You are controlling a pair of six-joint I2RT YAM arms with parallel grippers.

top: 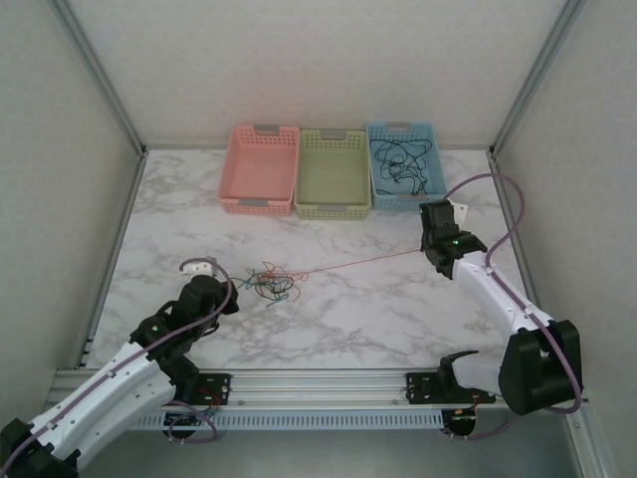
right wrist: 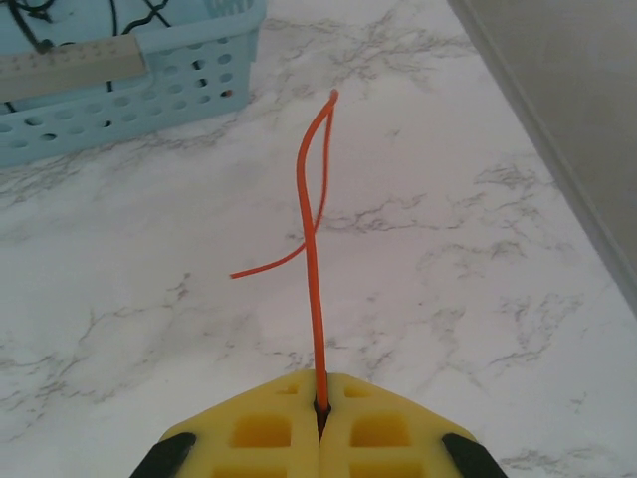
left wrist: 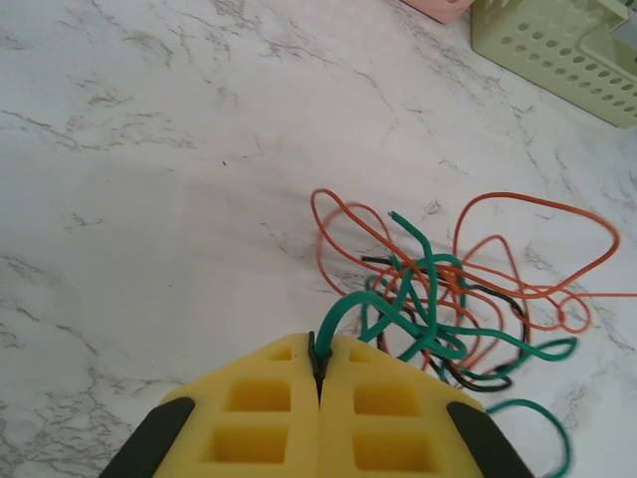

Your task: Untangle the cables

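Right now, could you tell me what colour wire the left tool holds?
A green wire, clearest in the left wrist view.

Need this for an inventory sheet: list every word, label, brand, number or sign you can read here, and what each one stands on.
No text here can be read.
On the blue basket, the grey label strip: any print is too blurred to read.
On the pink basket and the green basket, the grey tabs: too small to tell.
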